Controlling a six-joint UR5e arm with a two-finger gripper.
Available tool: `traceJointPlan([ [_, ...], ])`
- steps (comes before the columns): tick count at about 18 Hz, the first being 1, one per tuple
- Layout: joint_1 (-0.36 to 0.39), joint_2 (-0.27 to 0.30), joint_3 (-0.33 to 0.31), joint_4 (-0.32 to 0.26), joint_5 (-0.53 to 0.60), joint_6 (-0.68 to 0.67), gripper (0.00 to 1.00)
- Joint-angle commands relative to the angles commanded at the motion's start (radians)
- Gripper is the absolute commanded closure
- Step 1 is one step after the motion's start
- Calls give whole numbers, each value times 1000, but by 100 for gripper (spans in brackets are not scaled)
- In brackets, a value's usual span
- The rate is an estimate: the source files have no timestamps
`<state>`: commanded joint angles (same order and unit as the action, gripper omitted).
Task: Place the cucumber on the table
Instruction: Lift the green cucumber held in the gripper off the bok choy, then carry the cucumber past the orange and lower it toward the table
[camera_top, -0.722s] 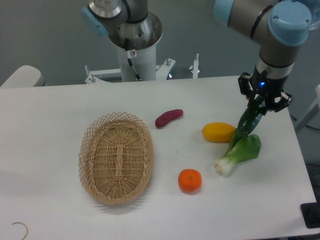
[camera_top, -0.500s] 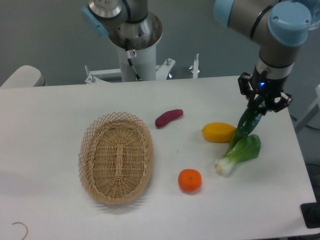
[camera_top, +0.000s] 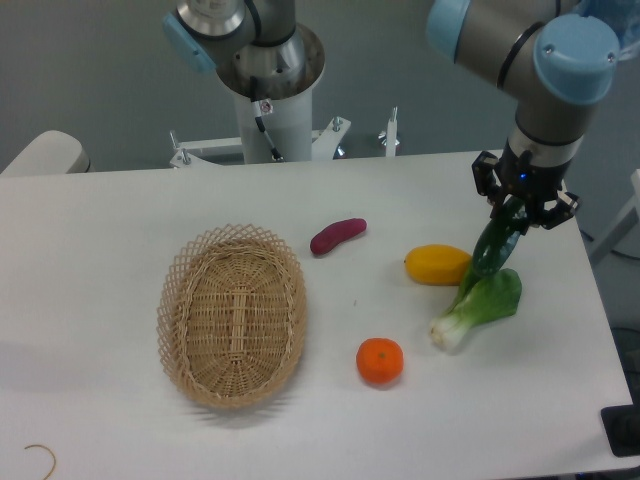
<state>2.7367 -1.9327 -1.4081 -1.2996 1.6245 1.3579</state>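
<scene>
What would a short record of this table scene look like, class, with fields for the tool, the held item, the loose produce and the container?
tool: tool shut on the cucumber, above the table's right side
held item: dark green cucumber, hanging steeply, lower end near the bok choy
loose produce: purple sweet potato, yellow mango, orange, bok choy
container: oval wicker basket, nothing inside

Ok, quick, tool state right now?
Tool: closed on the cucumber, held tilted above the bok choy.
</scene>
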Motion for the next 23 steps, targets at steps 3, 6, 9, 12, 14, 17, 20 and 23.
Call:
traceJointPlan([
  [3,-48,-34,-29,168,-5,-126,78],
  [6,-103,-93,-11,258,-5,-215,78],
  [9,-166,-162,12,402,-14,-223,78],
  [12,-204,-232,53,439,-75,-220,78],
  [14,-225,-270,93,447,-77,-217,78],
  [17,-230,-304,104,464,-77,-151,78],
  [20,-230,-318,97,464,-75,-114,78],
  [23,-224,-321,93,459,-72,-138,78],
])
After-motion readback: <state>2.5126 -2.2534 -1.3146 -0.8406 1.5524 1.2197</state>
